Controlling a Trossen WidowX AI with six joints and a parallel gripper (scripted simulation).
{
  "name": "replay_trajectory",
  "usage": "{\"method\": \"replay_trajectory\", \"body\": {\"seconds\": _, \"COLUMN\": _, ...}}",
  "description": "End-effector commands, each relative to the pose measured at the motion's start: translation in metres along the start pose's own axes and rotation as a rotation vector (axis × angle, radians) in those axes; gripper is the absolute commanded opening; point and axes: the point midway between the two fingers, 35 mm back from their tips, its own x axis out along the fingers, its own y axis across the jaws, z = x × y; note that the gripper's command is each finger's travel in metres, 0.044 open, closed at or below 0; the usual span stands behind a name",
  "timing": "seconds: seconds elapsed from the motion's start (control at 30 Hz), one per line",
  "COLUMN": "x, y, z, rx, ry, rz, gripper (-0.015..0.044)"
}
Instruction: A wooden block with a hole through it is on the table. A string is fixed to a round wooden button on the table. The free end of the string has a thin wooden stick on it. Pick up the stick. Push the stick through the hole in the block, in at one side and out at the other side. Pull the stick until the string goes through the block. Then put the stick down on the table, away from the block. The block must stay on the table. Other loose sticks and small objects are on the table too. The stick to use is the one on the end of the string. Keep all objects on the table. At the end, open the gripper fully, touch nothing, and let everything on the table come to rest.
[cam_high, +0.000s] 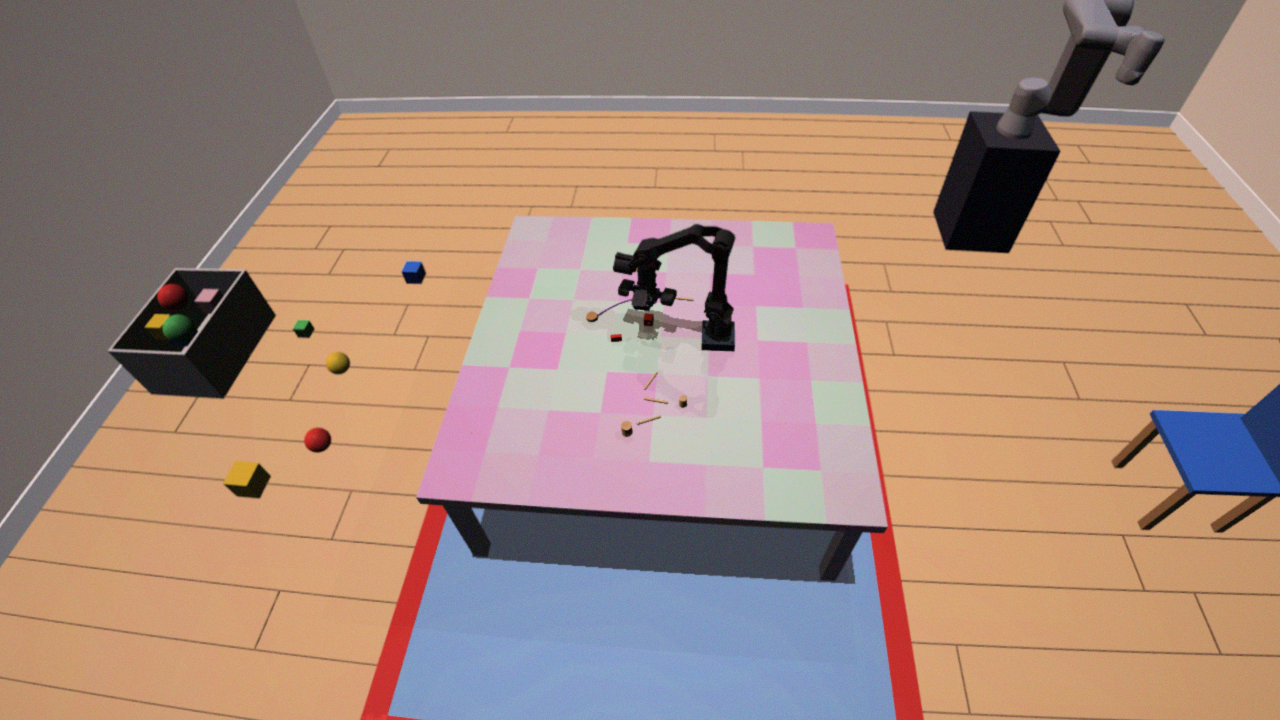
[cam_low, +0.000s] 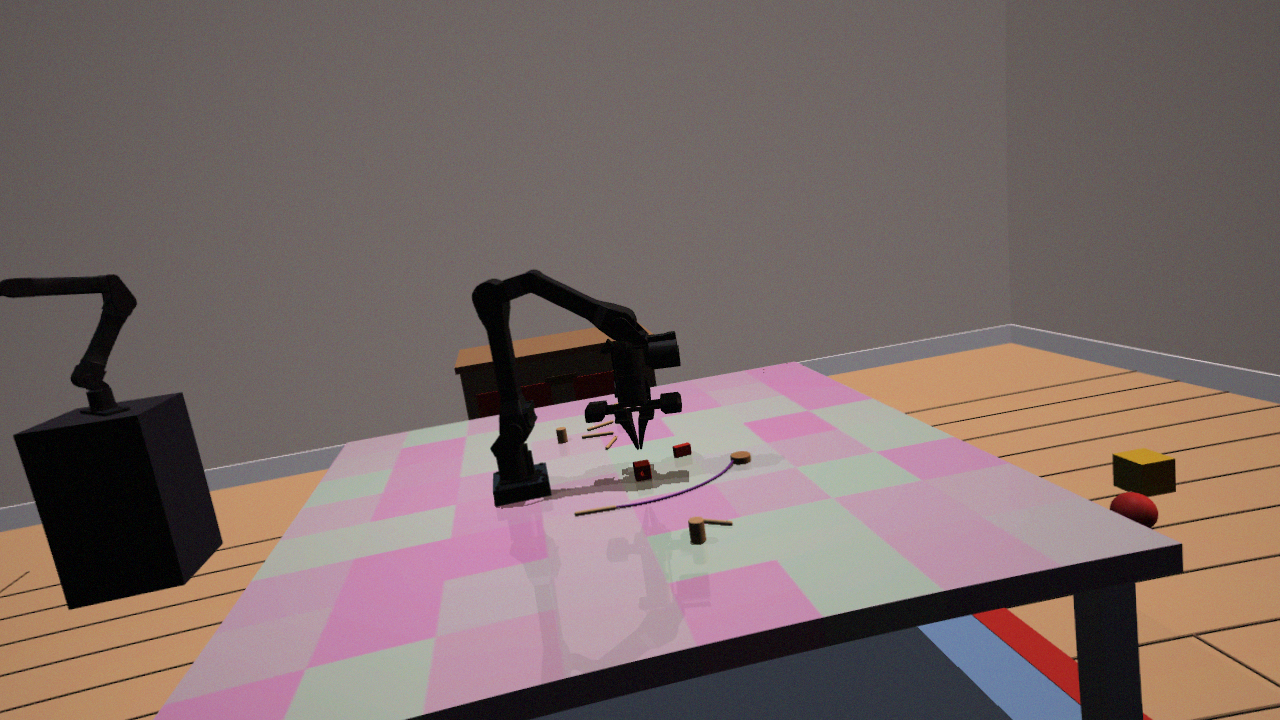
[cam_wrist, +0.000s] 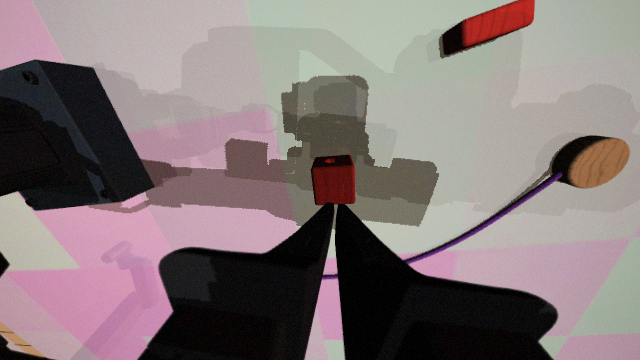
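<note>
The red block with the hole (cam_high: 648, 319) (cam_low: 641, 470) (cam_wrist: 334, 185) sits on the table. My gripper (cam_low: 639, 447) (cam_wrist: 334, 210) is shut with nothing visible between its fingertips, in the air above the block's area. The round wooden button (cam_high: 591, 317) (cam_low: 740, 457) (cam_wrist: 600, 162) lies beyond the block from the arm base. The purple string (cam_high: 615, 306) (cam_low: 684, 492) (cam_wrist: 465, 236) curves from it past the block, outside the hole. The thin stick on its end (cam_high: 683, 299) (cam_low: 595, 511) lies on the table; my fingers hide it in the wrist view.
A second red block (cam_high: 615, 337) (cam_low: 682, 449) (cam_wrist: 492, 25) lies near the holed one. A wooden cylinder (cam_low: 697, 531) and loose stick (cam_low: 717, 522) are beyond the string. Three loose sticks (cam_high: 650, 380) (cam_high: 656, 400) (cam_high: 648, 420) and two cylinders (cam_high: 682, 401) (cam_high: 626, 428) lie on the other side.
</note>
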Motion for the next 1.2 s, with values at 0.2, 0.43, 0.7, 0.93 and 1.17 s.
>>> {"method": "replay_trajectory", "body": {"seconds": 0.2, "x": 0.0, "y": 0.0, "z": 0.0, "rx": 0.0, "ry": 0.0, "rz": 0.0, "gripper": 0.0}}
{"method": "replay_trajectory", "body": {"seconds": 0.43, "x": 0.0, "y": 0.001, "z": -0.017, "rx": 0.513, "ry": 0.001, "rz": 0.0, "gripper": 0.0157}}
{"method": "replay_trajectory", "body": {"seconds": 0.7, "x": 0.0, "y": 0.007, "z": -0.048, "rx": 1.427, "ry": 0.003, "rz": -0.001, "gripper": 0.0368}}
{"method": "replay_trajectory", "body": {"seconds": 0.93, "x": 0.0, "y": 0.014, "z": -0.072, "rx": 2.08, "ry": 0.005, "rz": -0.003, "gripper": 0.044}}
{"method": "replay_trajectory", "body": {"seconds": 1.17, "x": 0.0, "y": 0.019, "z": -0.085, "rx": 2.513, "ry": 0.005, "rz": -0.005, "gripper": 0.044}}
